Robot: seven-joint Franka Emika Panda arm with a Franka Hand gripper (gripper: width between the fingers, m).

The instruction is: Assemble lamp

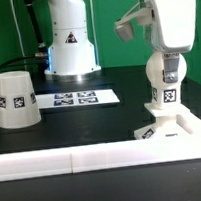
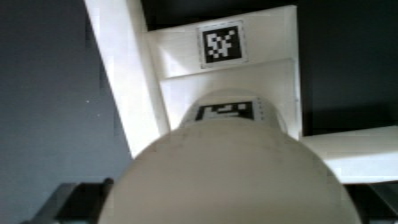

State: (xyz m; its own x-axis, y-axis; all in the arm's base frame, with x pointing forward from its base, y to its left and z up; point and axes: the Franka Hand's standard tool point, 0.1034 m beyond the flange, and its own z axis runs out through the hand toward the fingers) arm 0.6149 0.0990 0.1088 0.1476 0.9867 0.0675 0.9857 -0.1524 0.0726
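The shade (image 1: 16, 99) is standing at the exterior view's left, the marker board (image 1: 78, 97) lying midway, the bulb (image 1: 167, 73) sitting on the base (image 1: 184, 126) at its right.

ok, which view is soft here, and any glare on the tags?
Wrist view: the bulb fills the foreground out of focus, its tag smeared; the base tag behind reads sharper. Exterior view: evenly lit, shade tags legible, no glare on tags.

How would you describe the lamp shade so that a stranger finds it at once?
Look at the black table, then at its side on the exterior view's left, beside the marker board. The shade stands there alone: a tapered white cup, wider at the bottom, with several square tags, unlike the flat board.
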